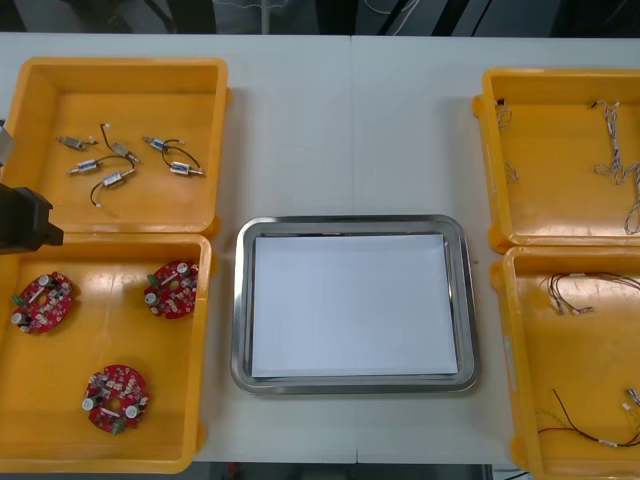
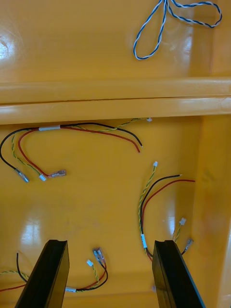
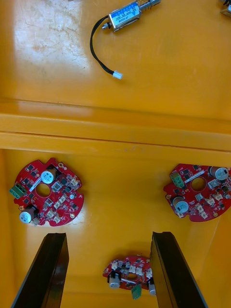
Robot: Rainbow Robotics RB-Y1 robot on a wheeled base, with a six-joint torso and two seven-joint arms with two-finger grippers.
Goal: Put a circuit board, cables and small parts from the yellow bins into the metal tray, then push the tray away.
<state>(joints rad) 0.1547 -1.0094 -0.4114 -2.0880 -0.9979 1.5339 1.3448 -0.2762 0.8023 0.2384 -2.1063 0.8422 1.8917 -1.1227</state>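
**Item 1, left gripper** (image 3: 109, 236): hung over the near-left yellow bin (image 1: 100, 345), at 9 o'clock from the tray. Its fingers were spread wide and held nothing.

**Item 2, circuit boards** (image 1: 117, 397): three round red boards lay flat and well apart in that bin, one of them below the gap between the left fingers. They were judged light and stiff, with fragile raised components, so they were best taken by opposite rim edges.

**Item 3, small metal parts** (image 1: 118, 179): several lay in the far-left yellow bin (image 1: 60, 95), at 10 o'clock, each trailing a black lead. They were probably dense and slippery — grip across the body.

**Item 4, metal tray** (image 1: 241, 300): sat at table centre, white inside, with nothing in it.

**Item 5, twisted blue and white cables** (image 1: 615, 150): lay in the far-right yellow bin (image 1: 550, 150), at 2 o'clock. They were limp and light.

**Item 6, red and yellow cables** (image 2: 49, 128): lay loose in the near-right yellow bin (image 1: 580, 370), at 3 o'clock, with black strands among them. They were likely to snag — pinch at the white sleeve where the strands join.

**Item 7, right gripper** (image 2: 110, 243): hung above that bin, with its fingers wide apart and empty.
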